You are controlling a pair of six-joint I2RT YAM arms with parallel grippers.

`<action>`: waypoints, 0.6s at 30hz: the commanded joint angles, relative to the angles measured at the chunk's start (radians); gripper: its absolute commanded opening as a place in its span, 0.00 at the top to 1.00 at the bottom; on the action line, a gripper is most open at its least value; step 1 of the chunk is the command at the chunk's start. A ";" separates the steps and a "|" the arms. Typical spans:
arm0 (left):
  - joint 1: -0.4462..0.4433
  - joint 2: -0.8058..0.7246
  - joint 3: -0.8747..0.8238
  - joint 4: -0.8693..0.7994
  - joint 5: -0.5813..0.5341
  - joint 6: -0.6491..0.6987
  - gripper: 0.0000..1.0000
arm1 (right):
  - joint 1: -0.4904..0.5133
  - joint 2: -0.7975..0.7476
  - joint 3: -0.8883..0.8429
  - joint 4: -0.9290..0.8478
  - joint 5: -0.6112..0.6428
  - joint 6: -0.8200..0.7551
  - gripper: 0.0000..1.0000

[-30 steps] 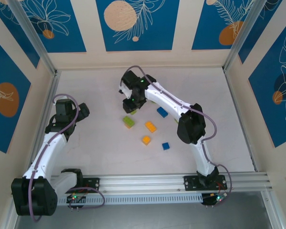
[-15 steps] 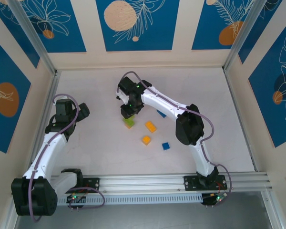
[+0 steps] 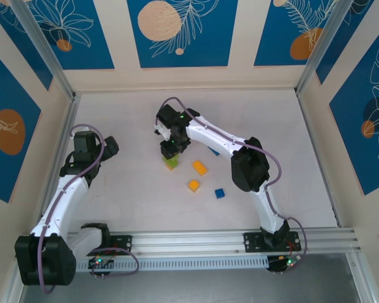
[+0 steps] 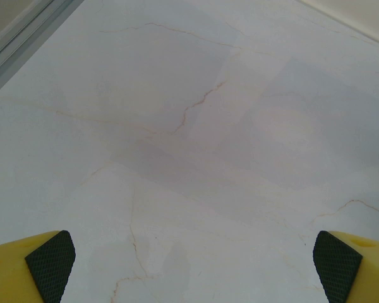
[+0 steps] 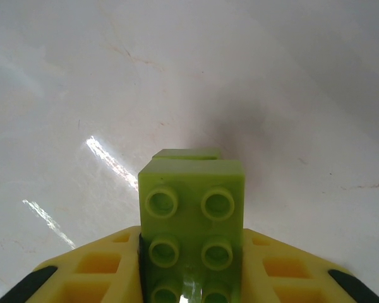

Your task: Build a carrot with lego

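At the near edge of the desk (image 3: 114,208), a ribbed aluminium rail (image 3: 196,240) carries both arm bases. The desk surface is pale, glossy and marble-like, with thin brown veins.

The left gripper (image 4: 192,259) hangs over bare desk with its jaws spread wide and nothing between them. Its yellow plastic fingers (image 4: 12,271) end in black pads with a fine diamond-grid texture. From above, the left gripper (image 3: 107,146) sits well to the left of the bricks.

Nearest among the loose lego is a small square blue brick (image 3: 220,193). Just beyond it lies a square orange brick (image 3: 193,185), then a longer orange brick (image 3: 199,167), set at an angle.

Farther out, the right gripper (image 3: 169,150) points down. In the right wrist view, the right gripper (image 5: 191,278) is closed narrowly on a lime green brick (image 5: 191,208). The brick is smooth and shiny, with round hollow studs in two columns, and hollow-celled yellow fingers (image 5: 95,271) press its sides. A second green piece (image 5: 186,153) peeks out just behind its far edge; whether the two touch cannot be told.

Beyond that, another blue brick (image 3: 213,151) is partly hidden by the white arm. Blue leaf-printed wall panels (image 3: 182,31) close the back.
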 commanded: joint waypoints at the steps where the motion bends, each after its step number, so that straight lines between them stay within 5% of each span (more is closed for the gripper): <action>1: 0.014 -0.022 0.017 0.007 0.008 -0.010 0.01 | 0.004 0.015 -0.015 0.002 -0.013 -0.009 0.67; 18: 0.014 -0.018 0.020 0.008 0.012 -0.011 0.01 | 0.011 0.030 -0.049 0.012 0.001 -0.013 0.67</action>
